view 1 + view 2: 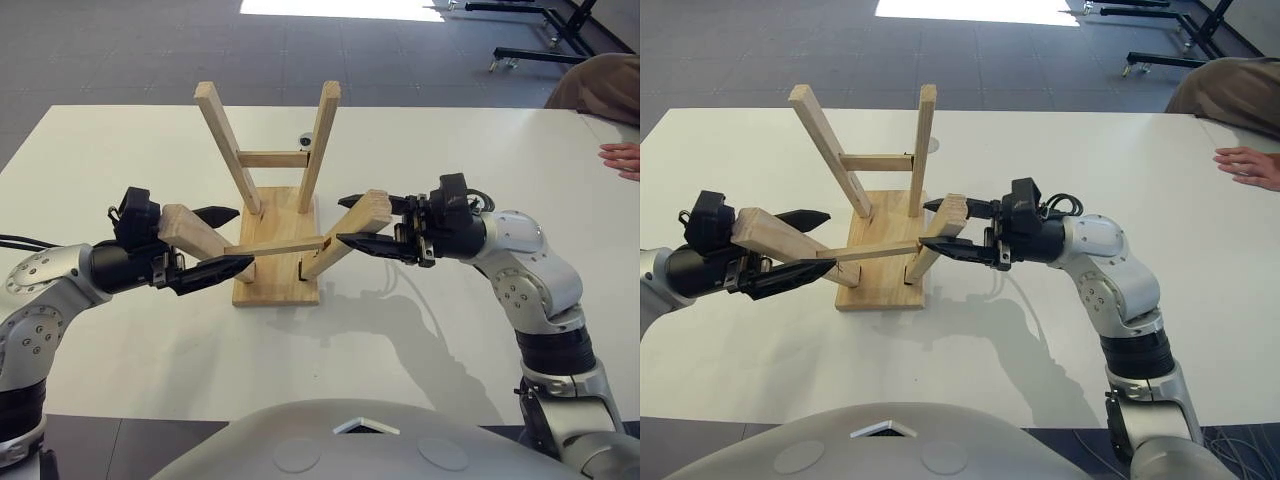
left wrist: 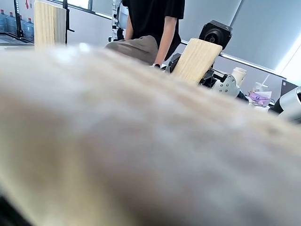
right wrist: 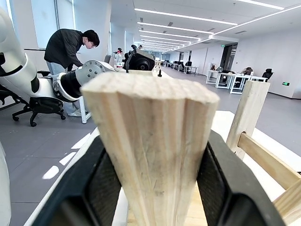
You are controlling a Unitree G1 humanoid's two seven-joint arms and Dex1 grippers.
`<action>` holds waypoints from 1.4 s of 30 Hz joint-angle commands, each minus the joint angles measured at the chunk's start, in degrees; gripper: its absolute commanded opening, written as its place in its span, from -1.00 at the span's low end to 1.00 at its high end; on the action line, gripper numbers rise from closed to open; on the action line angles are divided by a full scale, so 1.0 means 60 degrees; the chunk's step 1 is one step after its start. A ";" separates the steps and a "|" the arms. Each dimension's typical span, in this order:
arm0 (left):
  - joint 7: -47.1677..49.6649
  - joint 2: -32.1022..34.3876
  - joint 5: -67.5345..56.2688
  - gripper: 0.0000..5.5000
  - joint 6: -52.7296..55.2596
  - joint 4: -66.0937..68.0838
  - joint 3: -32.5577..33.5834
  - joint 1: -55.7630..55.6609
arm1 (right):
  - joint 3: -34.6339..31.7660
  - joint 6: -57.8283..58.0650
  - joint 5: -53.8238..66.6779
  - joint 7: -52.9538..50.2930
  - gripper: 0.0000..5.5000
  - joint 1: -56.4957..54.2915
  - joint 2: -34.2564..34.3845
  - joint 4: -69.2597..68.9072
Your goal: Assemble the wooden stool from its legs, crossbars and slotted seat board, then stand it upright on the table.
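Observation:
The slotted seat board (image 1: 276,287) lies flat on the white table (image 1: 480,160). Two far legs (image 1: 227,146) (image 1: 321,140) stand up from it, joined by a crossbar (image 1: 272,158). The near pair leans outward over the board's front, linked by a thin crossbar (image 1: 275,246). My left gripper (image 1: 244,237) is shut on the left near leg (image 1: 188,229), whose blurred wood (image 2: 141,141) lies close to the left wrist camera. My right gripper (image 1: 340,219) is shut on the upper end of the right near leg (image 1: 352,230). Its black fingers (image 3: 89,188) press both sides of that leg (image 3: 150,141).
A person's hand (image 1: 622,158) rests on the table's far right edge. A small grey object (image 1: 305,140) sits behind the stool. Bare tabletop lies in front of the board and to both sides.

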 commanded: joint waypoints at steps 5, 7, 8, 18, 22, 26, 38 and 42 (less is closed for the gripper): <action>0.0088 -0.0233 0.0157 0.69 -0.0020 -0.0482 -0.0635 0.0006 | 0.0520 0.0516 0.0229 0.0512 -0.26 -0.0472 0.0151 -0.0120; 0.0257 -0.0378 0.0162 0.69 -0.0093 -0.0671 -0.0676 0.0172 | 0.0547 0.0595 0.0256 0.0653 -0.26 -0.0625 0.0046 -0.0151; 0.0372 -0.0470 0.0165 0.69 -0.0130 -0.0790 -0.0710 0.0265 | 0.0536 0.0662 0.0312 0.0712 -0.26 -0.0710 -0.0005 -0.0167; 0.2683 -0.2071 0.0994 0.69 -0.0997 -0.2780 -0.2128 0.1545 | 0.0712 0.1607 0.0521 0.2574 -0.26 -0.2165 -0.0786 0.0897; 0.3643 -0.2703 0.1758 0.69 -0.1451 -0.3225 -0.3099 0.1628 | 0.0724 0.1973 0.0546 0.3331 -0.26 -0.2704 -0.1114 0.1348; 0.3968 -0.2905 0.1988 0.69 -0.1866 -0.3321 -0.3324 0.1727 | 0.0824 0.2153 0.0385 0.3616 -0.26 -0.2818 -0.1337 0.1480; 0.3274 -0.2122 0.1480 0.69 -0.2353 -0.2675 -0.2258 0.2008 | 0.0803 0.1705 -0.0133 0.2269 -0.26 -0.1728 -0.1047 0.0759; 0.2932 -0.1784 0.1054 0.69 -0.2248 -0.2250 -0.1864 0.1691 | 0.0716 0.1547 -0.0147 0.1763 -0.26 -0.1433 -0.0890 0.0461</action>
